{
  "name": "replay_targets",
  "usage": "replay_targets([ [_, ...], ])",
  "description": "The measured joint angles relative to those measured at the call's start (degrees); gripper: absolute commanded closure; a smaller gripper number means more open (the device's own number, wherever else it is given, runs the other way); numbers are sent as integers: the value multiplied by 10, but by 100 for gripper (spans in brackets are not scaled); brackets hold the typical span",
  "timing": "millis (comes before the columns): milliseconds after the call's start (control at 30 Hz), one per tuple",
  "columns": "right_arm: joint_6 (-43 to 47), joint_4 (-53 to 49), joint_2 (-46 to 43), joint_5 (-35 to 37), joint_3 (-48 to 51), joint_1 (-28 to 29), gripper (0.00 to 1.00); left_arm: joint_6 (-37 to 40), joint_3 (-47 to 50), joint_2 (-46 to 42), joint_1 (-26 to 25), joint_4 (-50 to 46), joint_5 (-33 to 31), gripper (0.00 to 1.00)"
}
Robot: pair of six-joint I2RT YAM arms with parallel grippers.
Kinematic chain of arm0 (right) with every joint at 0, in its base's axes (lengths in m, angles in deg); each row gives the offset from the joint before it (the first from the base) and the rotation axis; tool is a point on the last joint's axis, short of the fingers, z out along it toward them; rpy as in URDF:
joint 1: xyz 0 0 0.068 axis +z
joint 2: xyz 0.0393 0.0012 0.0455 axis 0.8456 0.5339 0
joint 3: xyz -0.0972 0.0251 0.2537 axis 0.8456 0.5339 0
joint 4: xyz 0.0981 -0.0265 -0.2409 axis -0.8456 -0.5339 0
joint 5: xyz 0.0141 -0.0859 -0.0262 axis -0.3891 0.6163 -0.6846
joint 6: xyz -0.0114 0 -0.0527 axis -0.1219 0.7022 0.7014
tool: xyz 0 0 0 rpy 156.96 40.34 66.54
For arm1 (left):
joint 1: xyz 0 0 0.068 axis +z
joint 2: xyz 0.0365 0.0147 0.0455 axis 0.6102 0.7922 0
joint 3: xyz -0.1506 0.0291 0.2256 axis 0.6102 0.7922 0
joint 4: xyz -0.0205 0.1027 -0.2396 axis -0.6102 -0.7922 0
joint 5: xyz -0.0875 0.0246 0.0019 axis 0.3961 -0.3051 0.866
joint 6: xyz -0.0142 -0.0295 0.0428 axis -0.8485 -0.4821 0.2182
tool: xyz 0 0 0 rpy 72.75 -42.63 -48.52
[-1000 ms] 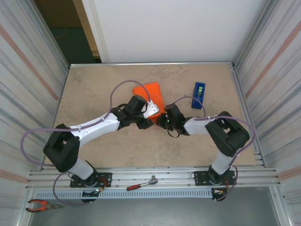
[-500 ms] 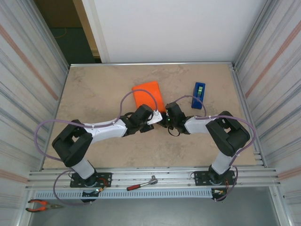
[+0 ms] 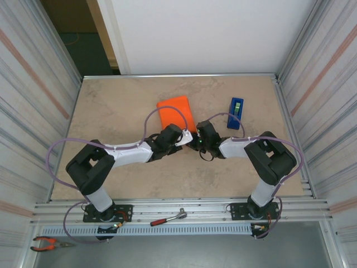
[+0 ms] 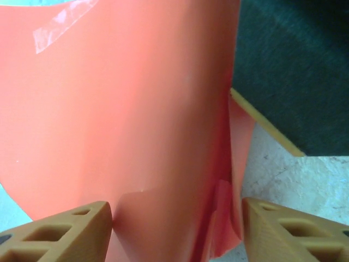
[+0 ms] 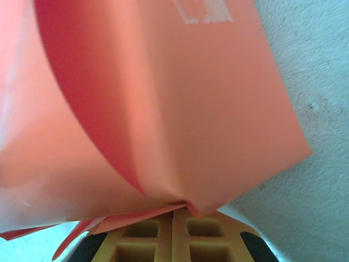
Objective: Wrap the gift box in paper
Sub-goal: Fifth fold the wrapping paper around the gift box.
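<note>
left claw [image 4: 177,232] newly rightward, wide astride the paper [image 4: 120,109], tips in view — right claw [image 5: 173,226] clamped on its edge

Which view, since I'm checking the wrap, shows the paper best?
Top external: the paper shows its outline on the table. The wrist views are close-ups: left, a taped face and end flap; right, a taped face and creased fold.

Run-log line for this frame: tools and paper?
left tool: open, straddling paper flap | right tool: shut on paper edge | paper: box-shaped parcel, tape strips visible
</note>
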Motion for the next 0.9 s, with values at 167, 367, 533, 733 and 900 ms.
replay_targets([
  [167, 0, -1, 0, 0, 0, 0, 100, 2, 0, 1, 9, 2, -4, 56],
  [367, 0, -1, 0, -2, 0, -3, 100, 2, -1, 2, 10, 2, -7, 56],
  [533, 0, 1, -1, -2, 0, -3, 100, 1, -6, 5, 10, -2, -9, 56],
  [733, -1, 11, -6, -4, 16, -1, 100, -1, -7, 5, 10, -2, -9, 56],
  [900, -2, 17, -7, -4, 24, 5, 100, -1, -7, 5, 10, -3, -9, 57],
])
